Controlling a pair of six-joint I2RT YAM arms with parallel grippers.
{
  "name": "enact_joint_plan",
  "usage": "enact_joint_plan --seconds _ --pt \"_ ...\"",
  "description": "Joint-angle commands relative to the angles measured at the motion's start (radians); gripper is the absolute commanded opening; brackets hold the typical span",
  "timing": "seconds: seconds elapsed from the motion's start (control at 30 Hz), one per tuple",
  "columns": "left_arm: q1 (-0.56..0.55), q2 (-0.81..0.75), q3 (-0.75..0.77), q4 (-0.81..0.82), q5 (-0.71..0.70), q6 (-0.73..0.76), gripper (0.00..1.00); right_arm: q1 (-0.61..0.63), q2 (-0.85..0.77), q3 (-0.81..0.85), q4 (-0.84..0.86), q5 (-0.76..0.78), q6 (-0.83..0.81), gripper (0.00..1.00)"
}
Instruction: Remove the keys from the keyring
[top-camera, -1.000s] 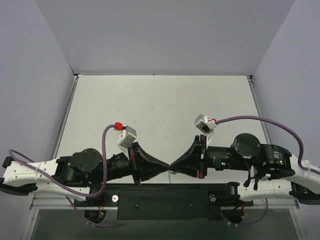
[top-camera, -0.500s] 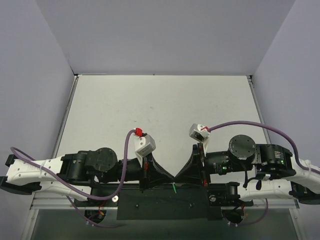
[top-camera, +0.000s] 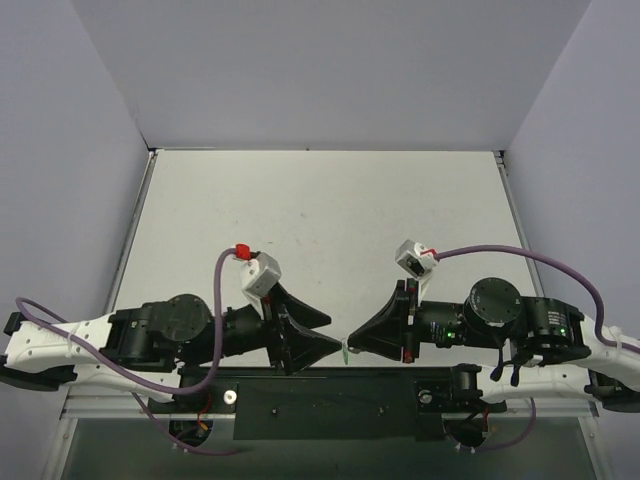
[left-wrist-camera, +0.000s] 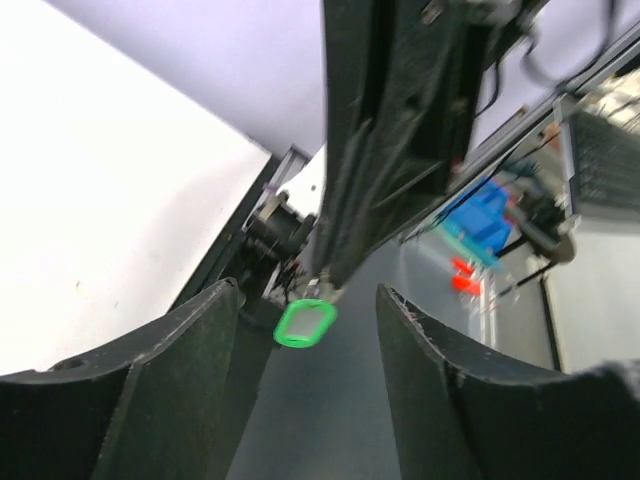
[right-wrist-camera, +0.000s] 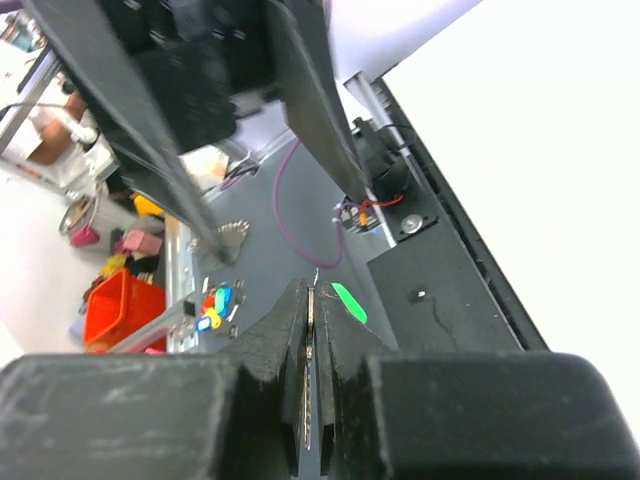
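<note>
My right gripper (top-camera: 351, 343) is shut on the key, a thin silver edge (right-wrist-camera: 311, 340) pinched between its fingers (right-wrist-camera: 270, 340). The keyring, a small bright green oval (left-wrist-camera: 305, 323), hangs from the right gripper's tip, also green in the right wrist view (right-wrist-camera: 350, 302) and the top view (top-camera: 345, 352). My left gripper (top-camera: 335, 332) faces it from the left, open, with nothing between its fingers (left-wrist-camera: 180, 380). The green keyring shows in the gap of the left gripper (left-wrist-camera: 307, 290), a little beyond the tips. Both grippers hover over the table's near edge.
The white table (top-camera: 320, 220) stretches behind the arms. Below the grippers lies the black mounting plate (top-camera: 330, 400) between the arm bases. A red bin (right-wrist-camera: 125, 305) and small coloured items sit on the floor beyond the table edge.
The left gripper has opened and pulled back left from the right gripper's tip. The key and green keyring stay with the right gripper. Both arms are still over the near edge.
</note>
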Motion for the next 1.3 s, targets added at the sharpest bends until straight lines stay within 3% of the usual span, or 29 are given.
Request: enact_joint_plan --seconds 0.0,0.17,0.27,0.6,1.03,1.27 --pt "-0.003 -0.092 -0.039 0.235 -0.08 -0.009 0.71 0.0 -0.046 -0.059 0.116 0.151 0.011 0.0" --pt "-0.004 -0.162 -0.154 0.434 -0.012 0.01 0.72 0.0 -0.096 -0.098 0.188 0.2 0.011 0.0" --pt "-0.004 -0.17 -0.177 0.489 0.02 0.016 0.66 0.0 -0.111 -0.113 0.24 0.196 0.005 0.0" --pt "-0.004 -0.141 -0.302 0.779 -0.067 -0.016 0.54 0.0 -0.162 -0.156 0.389 0.204 -0.006 0.0" --pt "-0.006 -0.054 -0.272 0.842 -0.103 0.004 0.37 0.0 -0.195 -0.182 0.469 0.184 -0.007 0.0" --pt "-0.004 -0.044 -0.274 0.856 -0.11 0.002 0.32 0.0 -0.191 -0.187 0.475 0.184 -0.004 0.0"
